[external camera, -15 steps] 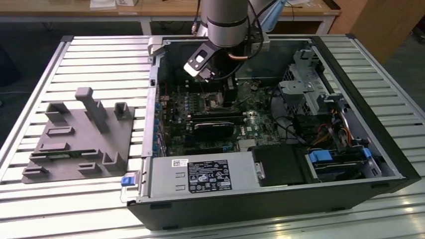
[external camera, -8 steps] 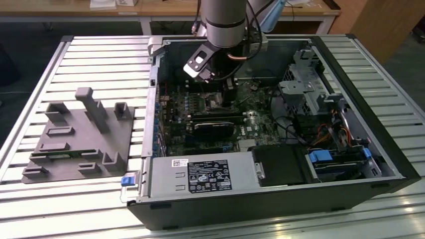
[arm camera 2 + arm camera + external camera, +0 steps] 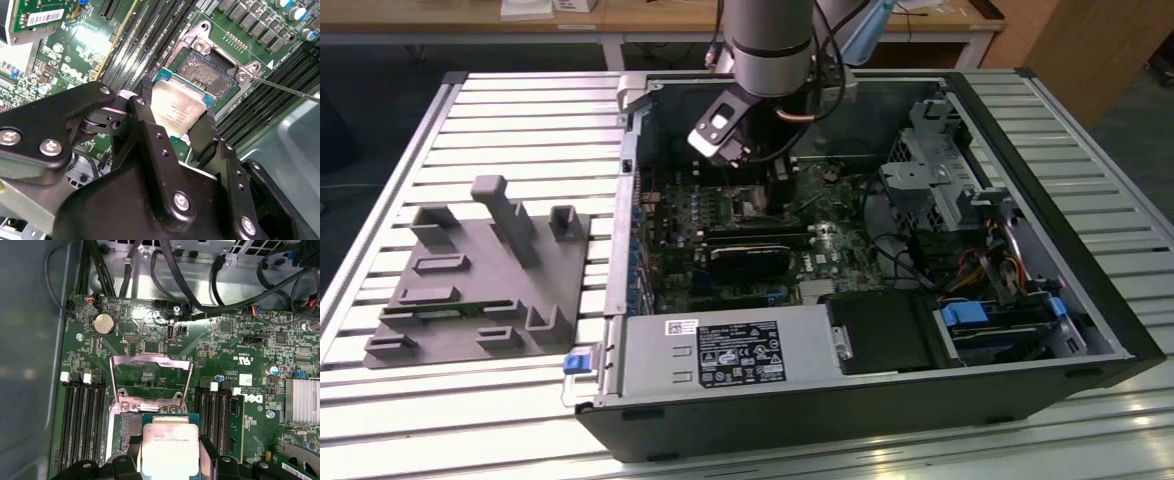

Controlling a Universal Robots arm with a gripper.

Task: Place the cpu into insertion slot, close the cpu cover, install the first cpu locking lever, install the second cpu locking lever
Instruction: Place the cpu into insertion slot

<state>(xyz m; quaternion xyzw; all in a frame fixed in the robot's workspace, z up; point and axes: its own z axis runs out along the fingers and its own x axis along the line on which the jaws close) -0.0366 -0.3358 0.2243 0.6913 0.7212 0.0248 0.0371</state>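
The cpu (image 3: 176, 111), a flat square chip with a silvery-tan top, is pinched between my gripper's (image 3: 177, 107) black fingers (image 3: 147, 107), just above one edge of the insertion slot (image 3: 210, 75). In the first wrist view the cpu (image 3: 170, 445) in my gripper (image 3: 170, 456) hangs over the near part of the slot (image 3: 131, 424). Beyond it the cpu cover (image 3: 150, 362) stands swung open, hinged at the slot's far edge. A thin metal locking lever (image 3: 287, 90) sticks out beside the slot. In the exterior view my arm (image 3: 767, 60) reaches down into the computer case over the slot (image 3: 754, 208).
Long black memory slots (image 3: 82, 420) flank the socket on both sides. A black card (image 3: 750, 258), the power supply (image 3: 727, 352), a drive cage (image 3: 927, 185) and cables (image 3: 200, 300) crowd the case. A grey fixture block (image 3: 480, 275) lies on the slatted table at the exterior view's left.
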